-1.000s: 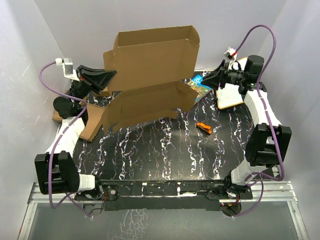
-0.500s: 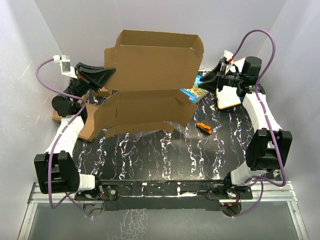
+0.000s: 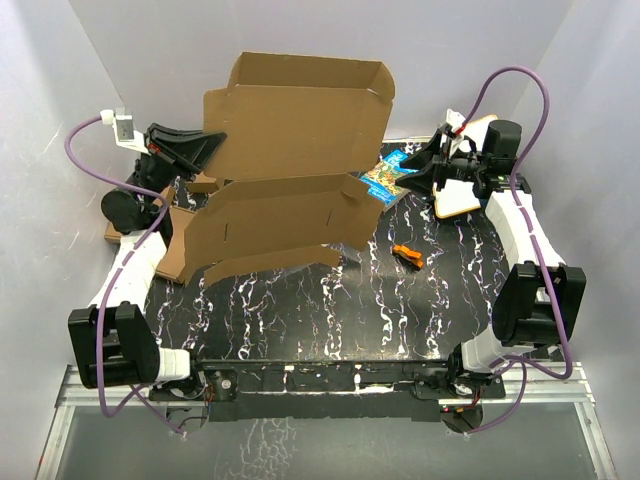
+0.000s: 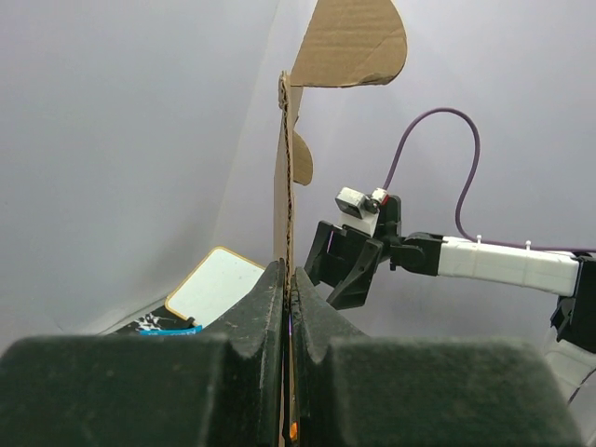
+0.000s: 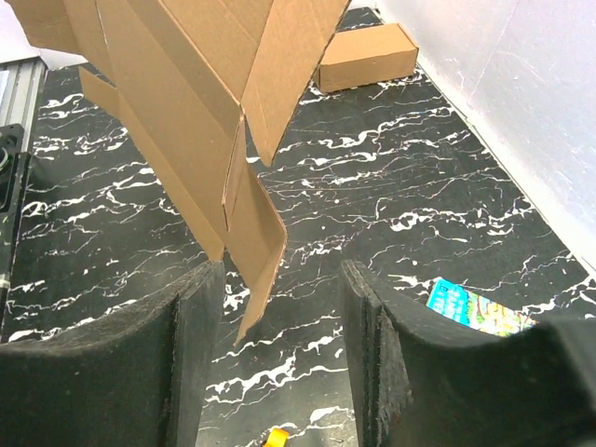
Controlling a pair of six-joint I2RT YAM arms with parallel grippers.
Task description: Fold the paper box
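The left gripper pinches the box's 9 o'clock edge; its long axis runs 9 to 3. The right gripper, parted and empty, hangs at 3 o'clock.

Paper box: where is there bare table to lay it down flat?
The widest bare stretch is the near half of the table, from the near edge up to the hanging paper box and the orange thing. The far right is crowded with the book and notepad, the far left with small boxes.
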